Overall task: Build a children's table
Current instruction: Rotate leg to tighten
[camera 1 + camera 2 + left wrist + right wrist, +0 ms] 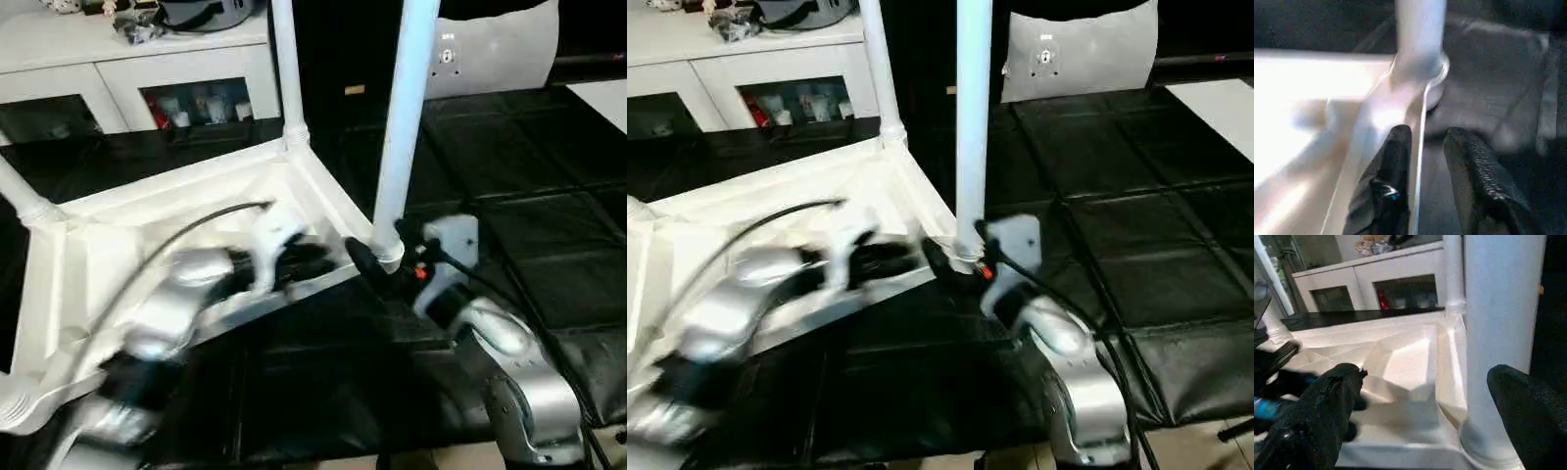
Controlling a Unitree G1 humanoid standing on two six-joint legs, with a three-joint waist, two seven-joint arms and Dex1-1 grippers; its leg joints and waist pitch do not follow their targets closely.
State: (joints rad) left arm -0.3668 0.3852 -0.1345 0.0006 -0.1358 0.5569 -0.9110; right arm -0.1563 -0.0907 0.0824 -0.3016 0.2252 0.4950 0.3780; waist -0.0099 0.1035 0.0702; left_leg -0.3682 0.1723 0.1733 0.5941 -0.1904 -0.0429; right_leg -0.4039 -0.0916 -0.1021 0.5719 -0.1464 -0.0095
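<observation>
— Where is the children's table (176, 220)?
— Upside down on the black floor mats (549, 245), legs up.
— The grippers?
— Left gripper (1425, 147) straddles the rim, fingers slightly apart; right gripper (1420, 406) is spread wide beside the near-corner leg (404, 117)

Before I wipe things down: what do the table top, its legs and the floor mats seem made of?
Table top: apparently moulded plastic, glossy white with ribbed underside. Legs: smooth white plastic by the look, slight sheen. Floor mats: black, seamed into squares, faintly shiny, perhaps vinyl or padded leatherette.
</observation>
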